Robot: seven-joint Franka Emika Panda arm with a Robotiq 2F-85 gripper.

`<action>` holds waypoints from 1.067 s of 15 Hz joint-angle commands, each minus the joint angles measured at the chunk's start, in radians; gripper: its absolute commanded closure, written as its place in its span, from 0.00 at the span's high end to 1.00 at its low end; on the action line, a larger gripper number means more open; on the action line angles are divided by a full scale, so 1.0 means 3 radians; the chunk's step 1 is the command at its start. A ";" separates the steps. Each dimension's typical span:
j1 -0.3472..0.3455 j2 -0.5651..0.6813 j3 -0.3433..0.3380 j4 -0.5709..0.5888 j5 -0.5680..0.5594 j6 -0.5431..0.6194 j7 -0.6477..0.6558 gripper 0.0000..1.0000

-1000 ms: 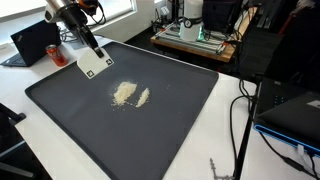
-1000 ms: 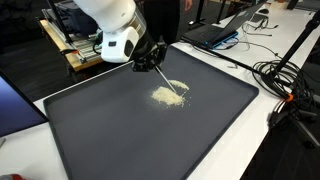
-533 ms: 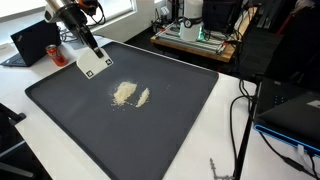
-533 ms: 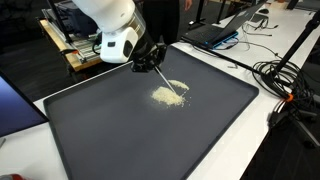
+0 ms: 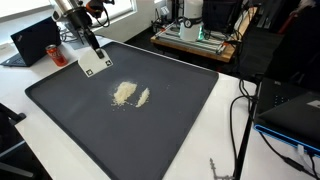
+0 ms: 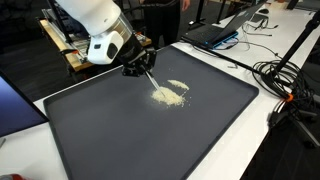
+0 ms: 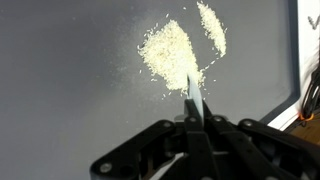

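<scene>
gripper (image 5: pixel 88 44): closed on white scraper (image 5: pixel 95 63) | grains: big pile (image 5: pixel 123 92), small pile (image 5: pixel 143 97), the 2 apart, middle of mat (image 5: pixel 150 140) | progress: probably early, nothing gathered yet

Brightly and evenly lit from overhead, with soft faint shadows, daylight glare at the window (image 5: pixel 22 10), coarse and grainy throughout, blurred around the close hand (image 7: pixel 192 118) in the wrist view.

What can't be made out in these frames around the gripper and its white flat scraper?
- Pale grain pile: wrist view, grains too small to identify.
- White flat scraper: wrist view, edge-on, its face hidden.
- Black gripper: exterior view, finger contact too small to see.
</scene>
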 commanded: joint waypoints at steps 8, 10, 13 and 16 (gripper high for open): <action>0.0074 -0.0633 0.0018 -0.1252 0.0656 0.1148 -0.0376 0.01; 0.0090 -0.0679 0.0003 -0.1341 0.0800 0.1206 -0.0414 0.01; 0.0109 -0.0748 -0.0022 -0.1481 0.1001 0.1270 -0.0448 0.01; 0.0123 -0.0870 -0.0054 -0.1689 0.1244 0.1387 -0.0513 0.01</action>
